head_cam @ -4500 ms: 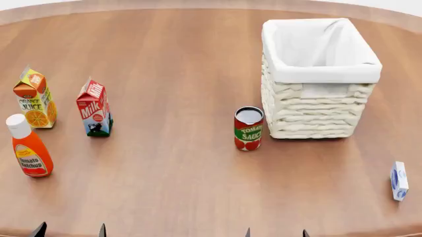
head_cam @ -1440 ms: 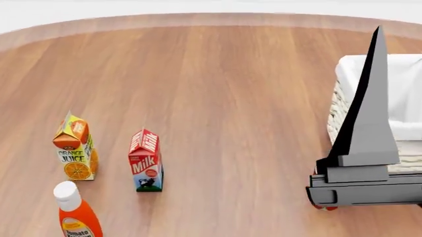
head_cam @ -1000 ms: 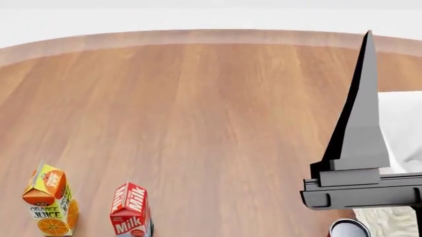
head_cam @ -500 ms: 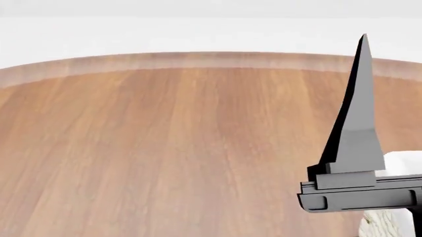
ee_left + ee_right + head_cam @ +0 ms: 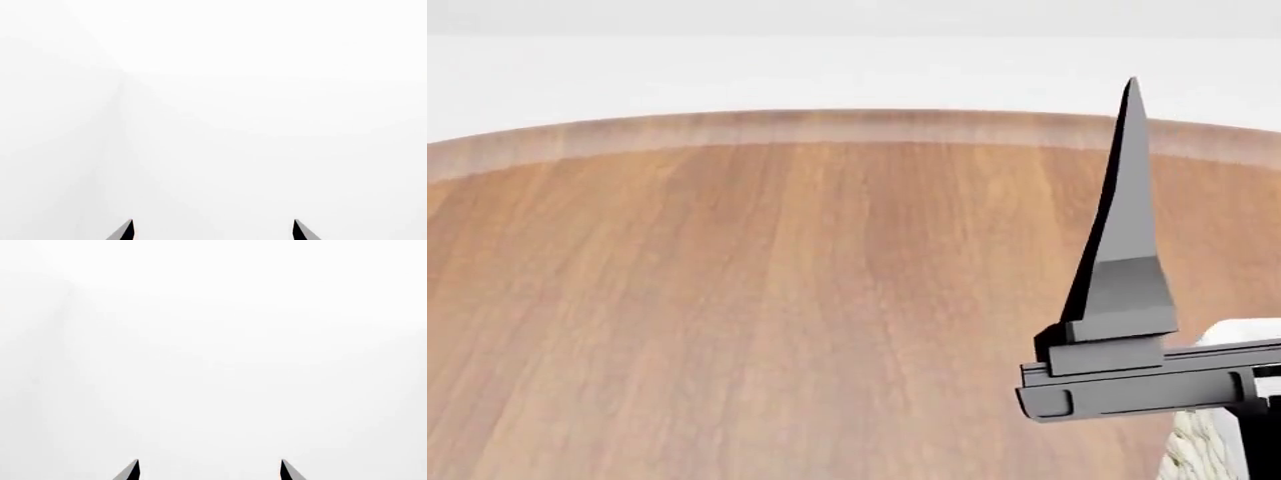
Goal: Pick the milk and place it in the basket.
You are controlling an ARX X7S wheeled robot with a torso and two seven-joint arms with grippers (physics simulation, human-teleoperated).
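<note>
Milk out of sight, basket cut off at the lower right

Head view: wooden table [image 5: 761,300]; right gripper [image 5: 1121,290] hides part of the basket [image 5: 1201,455]. Left wrist view: left gripper [image 5: 212,231] tips spread apart against blank white. Right wrist view: the same, tips spread, nothing between them

My right hand [image 5: 1124,250] shows only one finger here; the picture's right edge cuts the rest. Just a corner of the basket [image 5: 1208,450] peeks in behind it. In both wrist views only my fingertips [image 5: 127,231] show.
</note>
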